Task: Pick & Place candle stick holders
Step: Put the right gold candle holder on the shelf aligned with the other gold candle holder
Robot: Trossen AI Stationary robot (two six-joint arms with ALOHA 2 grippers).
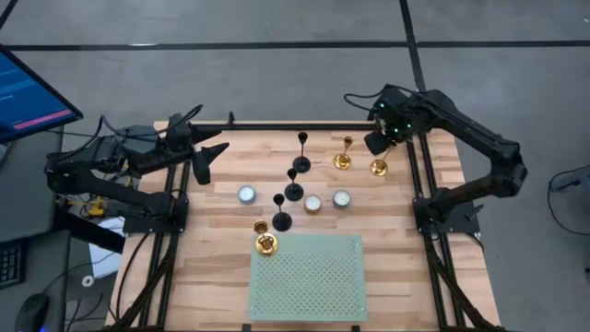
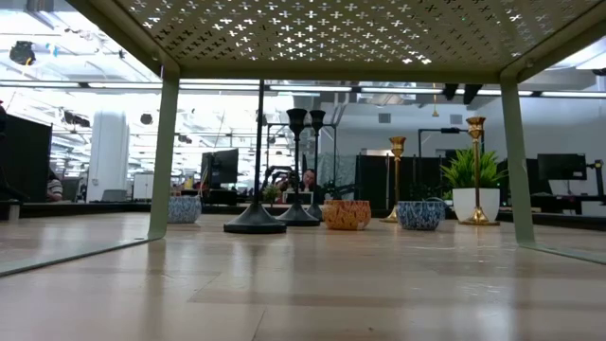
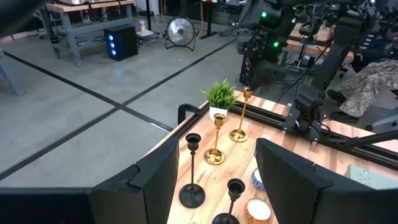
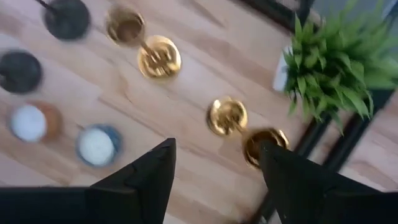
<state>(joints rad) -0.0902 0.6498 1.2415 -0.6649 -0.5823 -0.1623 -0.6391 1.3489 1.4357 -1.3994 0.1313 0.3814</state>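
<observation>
Hovering open-fingered over the table's far right, at about one o'clock: right gripper [image 4: 214, 168], above a gold holder [image 1: 379, 167] beside the potted plant [image 4: 339, 59]. Standing just left of it, a second gold holder [image 1: 343, 160]; a third [image 1: 265, 243] at the green perforated shelf's [image 1: 309, 277] ten o'clock corner. Standing mid-table, three black holders [image 1: 281, 220] among small candles [image 1: 247, 195]. Waiting at ten o'clock, parted: left gripper [image 3: 214, 180].
</observation>
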